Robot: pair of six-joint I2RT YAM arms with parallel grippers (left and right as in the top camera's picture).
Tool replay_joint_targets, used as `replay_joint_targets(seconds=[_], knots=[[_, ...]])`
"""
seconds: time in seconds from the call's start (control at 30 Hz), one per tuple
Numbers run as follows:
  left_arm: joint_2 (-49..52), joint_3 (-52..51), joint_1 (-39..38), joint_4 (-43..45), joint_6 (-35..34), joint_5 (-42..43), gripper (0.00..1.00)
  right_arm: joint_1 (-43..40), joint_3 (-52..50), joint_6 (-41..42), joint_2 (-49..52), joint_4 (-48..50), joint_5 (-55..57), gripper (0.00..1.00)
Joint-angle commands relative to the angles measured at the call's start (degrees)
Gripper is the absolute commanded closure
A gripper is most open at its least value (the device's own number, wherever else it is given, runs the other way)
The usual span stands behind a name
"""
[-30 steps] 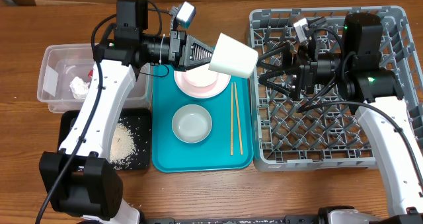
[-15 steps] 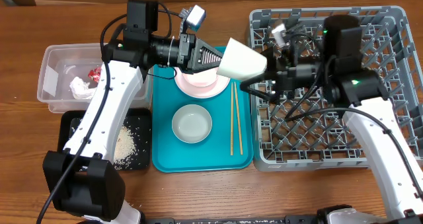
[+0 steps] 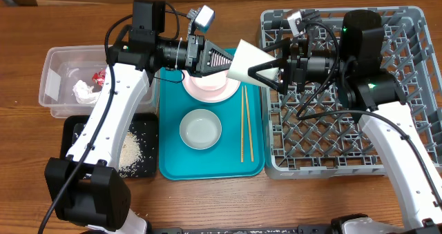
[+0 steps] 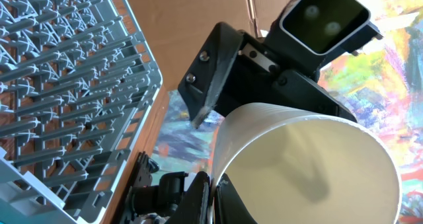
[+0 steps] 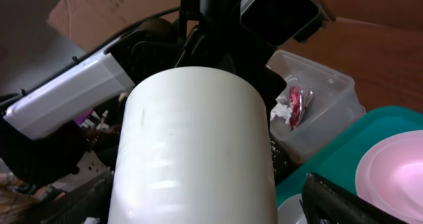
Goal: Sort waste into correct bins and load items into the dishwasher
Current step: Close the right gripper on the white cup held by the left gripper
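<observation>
I hold the cup (image 3: 250, 60) on its side in the air, over the far right corner of the teal tray (image 3: 173, 165). My left tool (image 3: 228, 60) is clamped on the cup's rim wall, one finger inside and one outside. My left arm reaches across from the tray's left side, wrist level and pointing right.

My right tool (image 3: 266, 67) comes in from the tray's right, wrist level and pointing left. Its jaws are spread wide on either side of the cup's closed end. In the right wrist view there is a gap between one finger (image 5: 337, 201) and the cup wall.

Room is tight here. The two tools meet nose to nose over the tray's right edge, and the dish rack (image 3: 331, 144) stands just beside that edge. The pink plate (image 3: 207, 89) lies on the tray beneath the cup. On the tray nearer to me, the bowl (image 3: 200, 129) sits mid-tray and the chopsticks (image 3: 244, 123) lie along the right edge.

Left of the tray are the clear tub (image 3: 48, 82), holding the red wrapper (image 3: 100, 76) and the tissue (image 3: 83, 90), and the black tray (image 3: 76, 134) with the rice (image 3: 131, 148). The worktop (image 3: 228, 206) shows along the tray's near edge.
</observation>
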Motion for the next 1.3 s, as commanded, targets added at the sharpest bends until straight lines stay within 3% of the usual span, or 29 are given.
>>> replay_joint_targets(seconds=[0.0, 0.23, 0.5, 0.7, 1.27], knots=[[-0.5, 0.8, -0.1, 0.1, 1.3, 0.3, 0.96, -0.2, 1.3, 1.4, -0.2, -1.6, 0.3, 0.11], [-0.5, 0.8, -0.1, 0.1, 1.3, 0.2, 0.96, -2.1, 1.3, 1.7, -0.2, -3.7, -0.5, 0.12], [-0.5, 0.8, -0.1, 0.1, 1.3, -1.5, 0.96, -2.9, 1.3, 1.8, -0.2, -3.5, -2.7, 0.27], [-0.5, 0.8, -0.1, 0.2, 1.3, -1.7, 0.96, -2.9, 1.3, 1.8, -0.2, -4.0, -2.7, 0.2], [-0.5, 0.8, -0.1, 1.0, 1.3, -1.7, 0.96, -2.7, 1.2, 3.1, -0.2, -5.9, -2.7, 0.22]])
